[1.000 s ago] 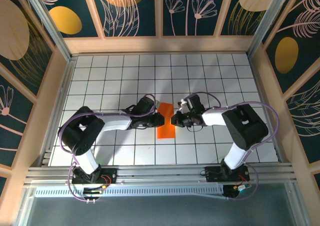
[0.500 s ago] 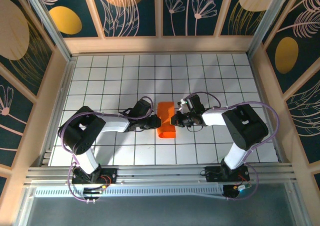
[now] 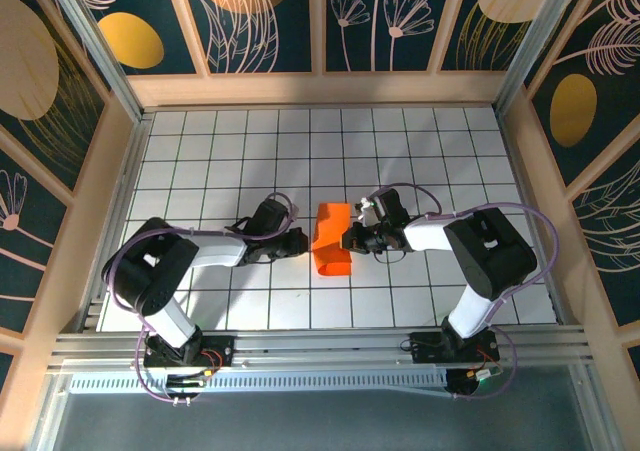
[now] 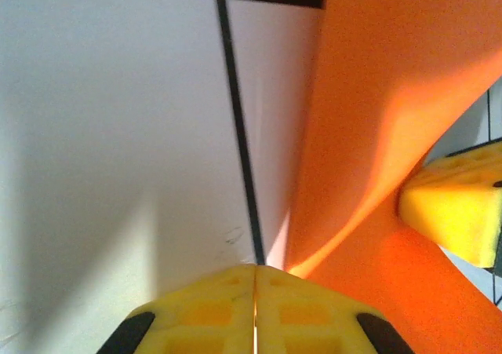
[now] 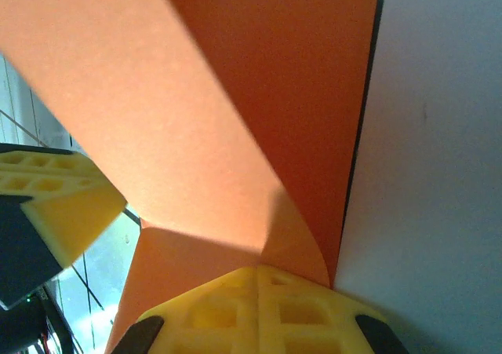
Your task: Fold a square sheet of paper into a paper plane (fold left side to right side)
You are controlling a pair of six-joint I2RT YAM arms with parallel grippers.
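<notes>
The square sheet of paper (image 3: 331, 239) is bright orange and lies loosely doubled over on the white tiled floor, its upper flap bulging rather than pressed flat. My right gripper (image 3: 349, 237) is at its right edge, shut on the paper (image 5: 235, 134), which curls up out of the yellow pads (image 5: 298, 307). My left gripper (image 3: 303, 242) is just left of the sheet, its pads (image 4: 212, 307) shut together with nothing between them. The paper (image 4: 376, 95) rises just to the right of its tip. The right gripper's pad (image 4: 455, 209) shows behind the paper.
The white tiled floor (image 3: 200, 161) with black grid lines stretches around the sheet. Wooden-framed patterned walls (image 3: 320, 31) close in the back and sides. A metal rail (image 3: 320, 346) runs along the near edge by the arm bases.
My left gripper has drawn back to the left, off the paper, and has shut. The sheet looks about as wide as before, still doubled over. The right gripper has stayed put.
</notes>
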